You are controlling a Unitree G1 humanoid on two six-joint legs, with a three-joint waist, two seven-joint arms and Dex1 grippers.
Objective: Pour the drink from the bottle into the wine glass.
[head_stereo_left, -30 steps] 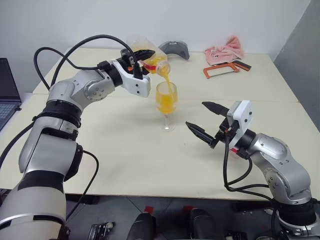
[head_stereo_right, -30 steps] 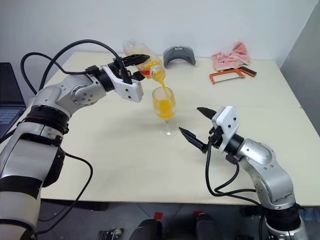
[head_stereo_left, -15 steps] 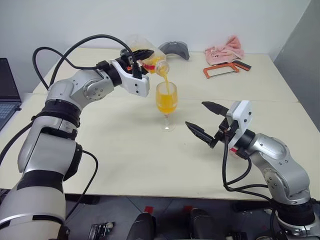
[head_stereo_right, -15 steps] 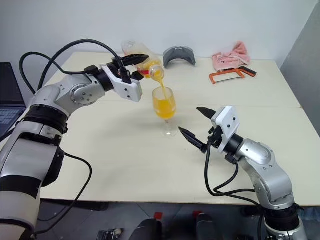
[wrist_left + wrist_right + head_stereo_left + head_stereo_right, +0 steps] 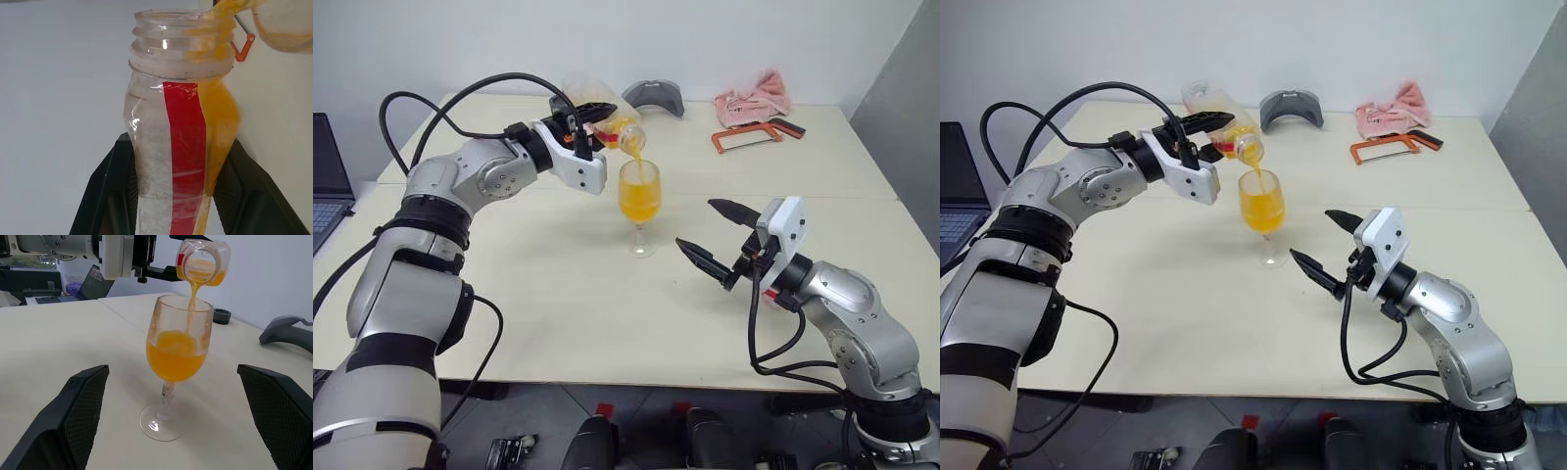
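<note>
Behind wine glass (image 5: 179, 357), black cap (image 5: 222, 316)

Silver-grey jointed arms, black cables, white wrists (2 black-fingered pincers).

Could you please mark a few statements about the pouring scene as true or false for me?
1. The left gripper holds the bottle tilted over the wine glass. True.
2. The wine glass is empty. False: the drink fills over half of its bowl.
3. The right gripper is shut on the glass stem. False: it is open, apart from the glass, empty.
4. A thin stream runs from the bottle mouth into the glass. True.
5. The pink cloth lies under the glass foot. False: it lies at the far edge of the table, beside an orange hacksaw.
</note>
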